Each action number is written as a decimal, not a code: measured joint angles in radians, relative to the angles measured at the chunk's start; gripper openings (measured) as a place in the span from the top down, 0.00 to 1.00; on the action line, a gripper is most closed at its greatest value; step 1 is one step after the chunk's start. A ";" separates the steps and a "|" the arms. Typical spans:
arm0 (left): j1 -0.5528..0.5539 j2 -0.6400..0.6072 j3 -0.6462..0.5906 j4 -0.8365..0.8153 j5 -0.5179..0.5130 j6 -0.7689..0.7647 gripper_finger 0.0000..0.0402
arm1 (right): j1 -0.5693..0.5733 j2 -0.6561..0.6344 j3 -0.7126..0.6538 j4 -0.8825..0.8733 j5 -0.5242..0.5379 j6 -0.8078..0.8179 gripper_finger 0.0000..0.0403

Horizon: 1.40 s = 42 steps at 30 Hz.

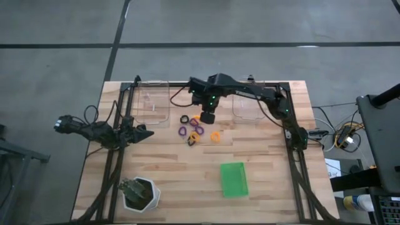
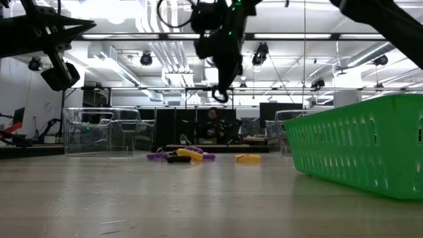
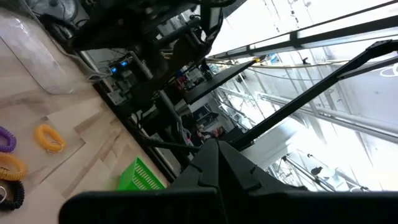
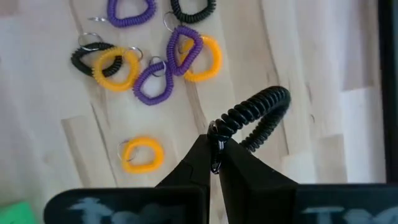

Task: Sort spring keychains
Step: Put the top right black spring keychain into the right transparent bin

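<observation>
The right gripper (image 4: 214,163) hangs above the pile of spring keychains (image 4: 149,62), clenched on a black keychain (image 4: 258,118), while the left gripper (image 1: 145,132), clenched empty, waits beside a clear bin (image 1: 154,104).

In the overhead view the right hand (image 1: 207,117) covers the black keychain (image 4: 258,118) it holds. The green tray (image 2: 370,149) is cut off by the low picture's edge. Across the counter (image 2: 198,198), the piled keychains (image 2: 182,157) overlap, too small to count.
</observation>
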 joint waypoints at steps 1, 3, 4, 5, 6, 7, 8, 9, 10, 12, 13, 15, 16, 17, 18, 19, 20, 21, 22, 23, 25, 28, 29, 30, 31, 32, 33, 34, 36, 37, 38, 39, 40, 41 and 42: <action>0.000 0.000 0.000 0.000 0.000 0.000 1.00 | -0.001 -0.015 0.000 -0.006 0.003 0.010 0.98; 0.000 0.000 0.000 0.000 0.000 0.000 1.00 | -0.006 -0.048 0.000 -0.030 0.017 0.032 0.98; 0.000 0.000 0.000 0.000 0.000 0.000 1.00 | -0.009 -0.065 0.000 -0.046 0.020 0.042 0.98; 0.000 0.000 0.000 0.000 0.000 0.000 1.00 | -0.012 -0.081 -0.001 -0.059 0.022 0.053 0.98; 0.000 0.000 0.000 0.000 0.000 0.000 1.00 | -0.015 -0.097 -0.001 -0.074 0.023 0.067 0.98; 0.000 0.000 0.000 0.000 0.000 0.000 1.00 | -0.018 -0.113 -0.002 -0.092 0.024 0.082 0.98; 0.000 0.000 0.000 0.000 0.000 0.000 1.00 | -0.018 -0.126 -0.003 -0.108 0.026 0.095 0.98; 0.000 0.000 0.000 0.000 0.000 -0.002 1.00 | -0.018 -0.143 -0.004 -0.123 0.028 0.104 0.98; 0.000 0.000 0.000 0.000 0.000 -0.002 1.00 | -0.018 -0.160 -0.005 -0.138 0.030 0.113 0.98; 0.000 0.000 0.000 0.000 0.000 -0.002 1.00 | -0.019 -0.199 -0.007 -0.179 0.038 0.136 0.98; 0.000 0.000 0.000 0.000 0.000 -0.002 1.00 | -0.021 -0.221 -0.013 -0.198 0.039 0.145 0.98; 0.000 0.000 0.000 0.000 0.000 -0.002 1.00 | -0.029 -0.263 -0.031 -0.197 0.046 0.168 0.98; 0.000 0.000 0.000 0.000 0.000 -0.002 1.00 | -0.035 -0.286 -0.046 -0.196 0.046 0.181 0.98; 0.000 0.000 0.000 0.000 0.000 -0.002 1.00 | -0.041 -0.306 -0.061 -0.196 0.047 0.194 0.98; 0.000 0.000 0.000 0.000 0.000 -0.002 1.00 | -0.046 -0.327 -0.073 -0.191 0.047 0.204 0.98; 0.000 0.000 0.000 -0.001 0.000 -0.002 1.00 | -0.056 -0.347 -0.091 -0.191 0.048 0.215 0.98; 0.000 0.000 0.000 -0.001 0.000 -0.002 1.00 | -0.065 -0.368 -0.112 -0.193 0.047 0.224 0.98; 0.000 0.000 0.000 0.000 0.000 -0.002 1.00 | -0.074 -0.385 -0.133 -0.193 0.048 0.230 0.98; 0.000 0.000 0.000 0.000 0.000 -0.002 1.00 | -0.084 -0.400 -0.158 -0.191 0.048 0.235 0.98; 0.000 0.000 0.000 -0.001 0.000 -0.002 1.00 | -0.096 -0.415 -0.186 -0.192 0.049 0.238 0.98; 0.000 0.000 0.000 0.000 0.000 -0.002 1.00 | -0.117 -0.444 -0.247 -0.184 0.049 0.239 0.98; 0.000 0.000 0.000 0.000 0.000 -0.002 1.00 | -0.153 -0.483 -0.350 -0.164 0.049 0.232 0.98; 0.000 0.000 0.000 0.000 0.000 -0.001 1.00 | -0.165 -0.492 -0.387 -0.147 0.049 0.225 0.98; 0.000 0.000 0.000 0.000 0.000 -0.002 1.00 | -0.177 -0.500 -0.424 -0.124 0.049 0.222 0.98; 0.000 0.000 0.000 0.000 0.000 -0.002 1.00 | -0.190 -0.507 -0.465 -0.096 0.047 0.216 0.98; 0.000 0.000 0.000 -0.001 0.000 -0.002 1.00 | -0.202 -0.514 -0.506 -0.063 0.040 0.208 0.98; 0.000 0.000 0.000 0.000 0.000 -0.002 1.00 | -0.215 -0.519 -0.542 -0.034 0.029 0.201 0.98; 0.000 0.000 0.000 -0.001 0.000 -0.002 1.00 | -0.228 -0.521 -0.578 -0.007 0.013 0.197 0.98; 0.000 0.000 0.000 0.000 0.000 -0.002 1.00 | -0.254 -0.521 -0.647 0.035 -0.010 0.186 0.98; 0.000 0.000 0.000 0.000 0.000 -0.002 1.00 | -0.265 -0.521 -0.682 0.062 -0.011 0.177 0.98; 0.000 0.000 0.000 0.000 0.000 -0.002 1.00 | -0.274 -0.521 -0.718 0.092 -0.012 0.170 0.98; 0.000 0.000 0.000 0.000 0.000 -0.002 1.00 | -0.285 -0.521 -0.751 0.121 -0.012 0.164 0.98; 0.000 0.000 0.000 0.000 0.000 -0.002 1.00 | -0.298 -0.521 -0.781 0.145 -0.013 0.161 0.98; 0.000 0.000 0.000 0.000 0.000 -0.001 1.00 | -0.310 -0.521 -0.812 0.167 -0.013 0.156 0.98; 0.000 0.000 0.000 0.000 0.000 -0.002 1.00 | -0.323 -0.521 -0.843 0.193 -0.015 0.153 0.98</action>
